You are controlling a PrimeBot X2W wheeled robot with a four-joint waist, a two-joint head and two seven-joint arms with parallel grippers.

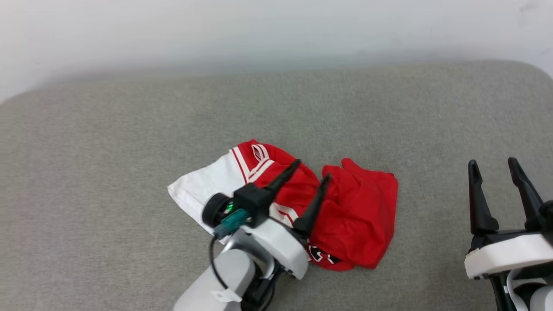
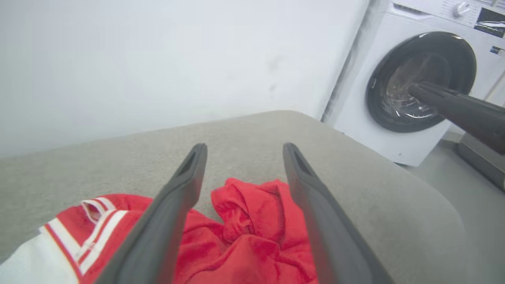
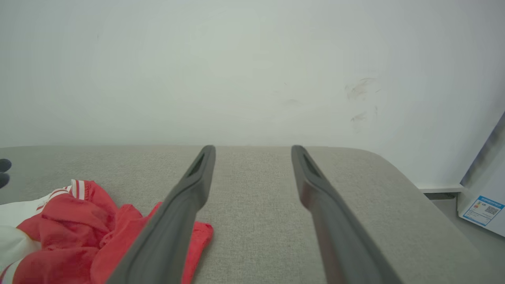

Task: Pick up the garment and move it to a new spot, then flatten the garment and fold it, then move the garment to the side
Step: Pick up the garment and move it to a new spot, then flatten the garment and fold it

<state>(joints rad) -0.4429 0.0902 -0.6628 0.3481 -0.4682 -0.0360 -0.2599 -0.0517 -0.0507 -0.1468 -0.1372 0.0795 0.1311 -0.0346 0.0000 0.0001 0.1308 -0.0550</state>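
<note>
Shirt bunched mid bench under left gripper (wide, empty; right gripper too): next pinch may catch several layers, so it won't flatten.

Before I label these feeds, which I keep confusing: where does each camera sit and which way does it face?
Head view: on the head, facing down at the grey surface; left gripper open over the garment, right gripper open lower right.
Left wrist view: on the left wrist, facing along its fingers toward the washing machine.
Right wrist view: on the right wrist, facing along its fingers toward the wall.
Shared: all show the garment.
</note>
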